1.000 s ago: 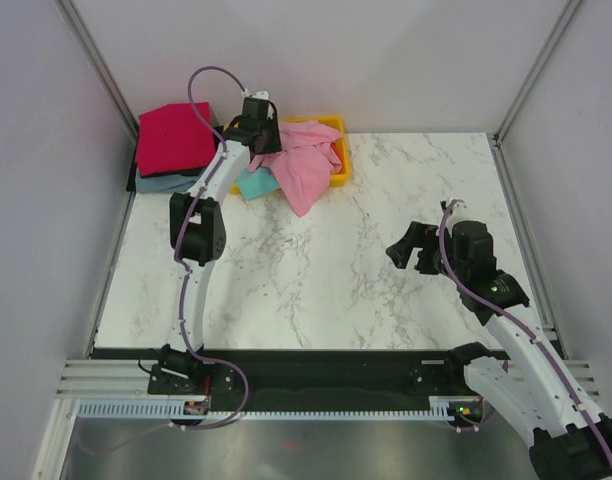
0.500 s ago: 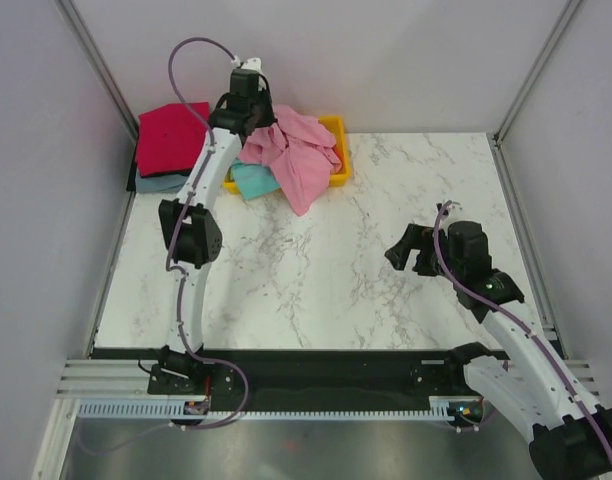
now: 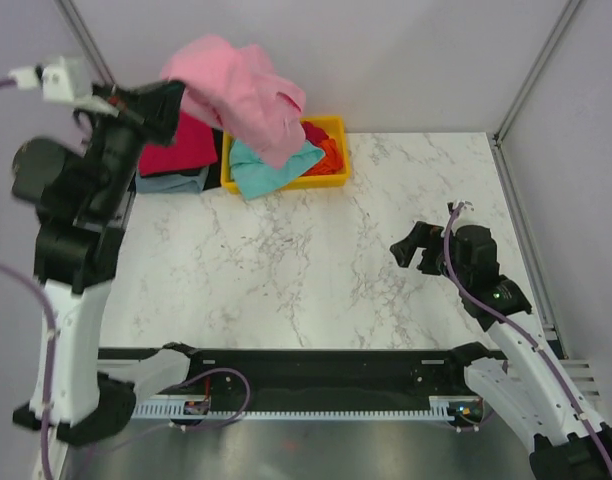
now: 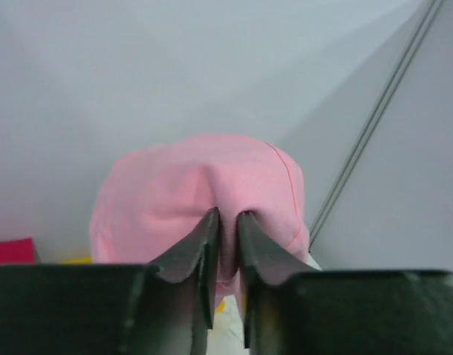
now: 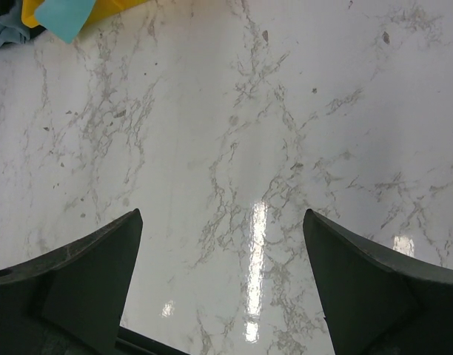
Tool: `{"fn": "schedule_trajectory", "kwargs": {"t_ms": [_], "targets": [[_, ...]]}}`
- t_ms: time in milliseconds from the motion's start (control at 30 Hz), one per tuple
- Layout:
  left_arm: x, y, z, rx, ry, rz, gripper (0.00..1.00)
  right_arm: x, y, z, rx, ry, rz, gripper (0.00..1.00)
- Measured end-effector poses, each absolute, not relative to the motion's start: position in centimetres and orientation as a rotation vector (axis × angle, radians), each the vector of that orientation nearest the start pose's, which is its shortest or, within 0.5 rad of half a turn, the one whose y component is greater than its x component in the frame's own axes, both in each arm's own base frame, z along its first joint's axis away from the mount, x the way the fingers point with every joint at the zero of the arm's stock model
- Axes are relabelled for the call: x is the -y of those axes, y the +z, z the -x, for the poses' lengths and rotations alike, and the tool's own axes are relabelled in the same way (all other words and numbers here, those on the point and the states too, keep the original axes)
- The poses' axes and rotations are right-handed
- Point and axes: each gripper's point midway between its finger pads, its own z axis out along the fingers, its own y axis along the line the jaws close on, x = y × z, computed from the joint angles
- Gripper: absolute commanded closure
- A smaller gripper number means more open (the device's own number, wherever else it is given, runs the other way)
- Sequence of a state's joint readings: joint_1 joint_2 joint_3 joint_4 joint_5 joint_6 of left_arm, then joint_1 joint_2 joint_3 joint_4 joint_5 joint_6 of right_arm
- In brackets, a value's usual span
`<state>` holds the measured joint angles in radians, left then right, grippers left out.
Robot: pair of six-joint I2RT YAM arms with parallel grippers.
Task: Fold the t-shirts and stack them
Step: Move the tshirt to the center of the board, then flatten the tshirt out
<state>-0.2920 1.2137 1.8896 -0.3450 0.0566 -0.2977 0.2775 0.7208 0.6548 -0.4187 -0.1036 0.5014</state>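
White marble counter (image 3: 316,270), grey enclosure walls (image 3: 406,60). Left pincer (image 4: 226,222) is pressed nearly together on a thin fold of the pink t-shirt (image 3: 241,90). The shirt hangs bunched in the air over the back-left corner, its low end just above the teal t-shirt (image 3: 271,168) draped over the yellow tray (image 3: 334,178). Crimson t-shirt (image 3: 176,155) lies on the grey-blue one (image 3: 171,184) left of the tray, probably the stack.

Step as I read it: carry pink to bare marble mid-counter and spread it.
- Keep it high until it clears the tray rim, or it may drag teal out.
- Bite is small, so swing slowly; it could slip.
- Touch the hanging end down first, then have the right arm take a second corner.

Left arm: reared up high, pincer roughly level, pointing across the back of the cell. Right pincer (image 3: 414,246): spread wide, empty, hovering over bare counter at right, well apart from the shirt.
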Motion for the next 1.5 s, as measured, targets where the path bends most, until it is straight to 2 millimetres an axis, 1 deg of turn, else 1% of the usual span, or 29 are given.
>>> {"fn": "schedule_trajectory", "kwargs": {"t_ms": [33, 67, 100, 133, 167, 200, 233, 300, 333, 367, 400, 433, 467, 500, 600, 667, 700, 767, 833, 900, 1100, 1133, 1200, 1233, 1300, 1367, 1400, 1467, 1500], "targets": [[10.6, 59.9, -28.0, -1.236, -0.554, -0.030, 0.56, -11.1, 18.4, -25.0, -2.099, 0.583, -0.169, 0.02], [9.6, 58.5, -25.3, -1.234, -0.565, -0.004, 0.11, -11.1, 18.3, -25.1, -2.103, 0.582, -0.170, 0.02], [9.2, 56.6, -23.6, -1.250, -0.580, 0.012, 0.01, -11.1, 18.1, -25.1, -2.110, 0.580, -0.172, 0.02], [9.1, 54.3, -22.4, -1.268, -0.615, 0.028, 0.00, -11.1, 17.9, -25.1, -2.121, 0.577, -0.173, 0.02], [9.5, 51.0, -21.9, -1.322, -0.657, 0.037, 0.00, -11.1, 17.6, -25.1, -2.136, 0.573, -0.176, 0.02], [10.1, 47.4, -22.1, -1.399, -0.685, 0.049, 0.00, -11.1, 17.3, -25.0, -2.149, 0.571, -0.177, 0.02], [10.9, 42.1, -22.9, -1.524, -0.714, 0.067, 0.00, -11.2, 17.1, -24.9, -2.161, 0.573, -0.177, 0.02], [11.8, 32.7, -23.8, -1.789, -0.719, 0.121, 0.00, -11.9, 16.9, -24.5, -2.177, 0.601, -0.170, 0.02], [11.8, 27.4, -23.6, -1.957, -0.695, 0.165, 0.00, -12.6, 16.9, -24.2, -2.187, 0.624, -0.153, 0.02], [11.6, 23.1, -22.7, -2.108, -0.658, 0.206, 0.00, -13.5, 16.7, -23.7, -2.201, 0.648, -0.137, 0.02], [11.1, 20.5, -21.5, -2.213, -0.621, 0.239, 0.00, -14.8, 16.5, -23.1, -2.221, 0.682, -0.104, 0.02], [10.6, 19.7, -20.7, -2.255, -0.594, 0.259, 0.00, -16.4, 16.2, -22.1, -2.249, 0.714, -0.059, 0.02], [10.1, 19.7, -20.0, -2.254, -0.576, 0.269, 0.00, -17.7, 15.8, -21.3, -2.273, 0.731, -0.022, 0.02], [9.6, 20.4, -19.5, -2.228, -0.564, 0.275, 0.00, -19.3, 15.4, -20.1, -2.298, 0.755, 0.027, 0.02], [8.6, 24.5, -18.4, -2.065, -0.576, 0.272, 0.00, -24.4, 14.1, -15.7, -2.358, 0.822, 0.192, 0.02], [8.1, 26.5, -18.0, -1.981, -0.583, 0.273, 0.00, -27.4, 12.4, -13.3, -2.409, 0.841, 0.279, 0.02], [7.9, 26.9, -17.9, -1.965, -0.578, 0.277, 0.00, -28.4, 11.3, -12.6, -2.435, 0.829, 0.302, 0.02], [7.8, 26.3, -18.1, -1.981, -0.567, 0.283, 0.01, -30.1, 8.6, -11.8, -2.496, 0.772, 0.340, 0.02], [7.8, 25.2, -18.2, -2.017, -0.555, 0.288, 0.01, -31.1, 6.5, -11.4, -2.537, 0.728, 0.361, 0.05], [7.8, 24.3, -18.2, -2.043, -0.544, 0.293, 0.01, -32.1, 5.7, -11.9, -2.546, 0.701, 0.363, 0.08], [7.7, 23.2, -17.8, -2.064, -0.535, 0.296, 0.00, -37.9, 7.9, -13.8, -2.473, 0.802, 0.360, 0.17], [7.7, 23.3, -17.7, -2.060, -0.536, 0.296, 0.00, -38.7, 8.0, -13.9, -2.466, 0.817, 0.364, 0.22], [7.6, 23.4, -17.7, -2.055, -0.538, 0.295, 0.00, -39.5, 7.5, -13.5, -2.478, 0.828, 0.373, 0.26], [7.6, 23.4, -17.7, -2.054, -0.538, 0.295, 0.00, -39.7, 6.9, -13.3, -2.490, 0.823, 0.380, 0.33], [7.6, 23.4, -17.7, -2.053, -0.538, 0.295, 0.00, -39.7, 5.0, -12.7, -2.537, 0.792, 0.395, 0.37], [7.6, 23.4, -17.7, -2.053, -0.538, 0.295, 0.00, -39.5, 3.5, -12.4, -2.575, 0.761, 0.401, 0.47], [7.6, 23.4, -17.7, -2.053, -0.537, 0.296, 0.00, -39.3, 2.7, -12.3, -2.595, 0.740, 0.402, 0.58], [7.6, 23.4, -17.7, -2.053, -0.537, 0.296, 0.00, -39.6, 2.7, -12.4, -2.594, 0.747, 0.392, 0.70], [7.6, 23.4, -17.7, -2.053, -0.537, 0.296, 0.00, -39.7, 2.6, -12.5, -2.594, 0.746, 0.388, 0.80]]}}
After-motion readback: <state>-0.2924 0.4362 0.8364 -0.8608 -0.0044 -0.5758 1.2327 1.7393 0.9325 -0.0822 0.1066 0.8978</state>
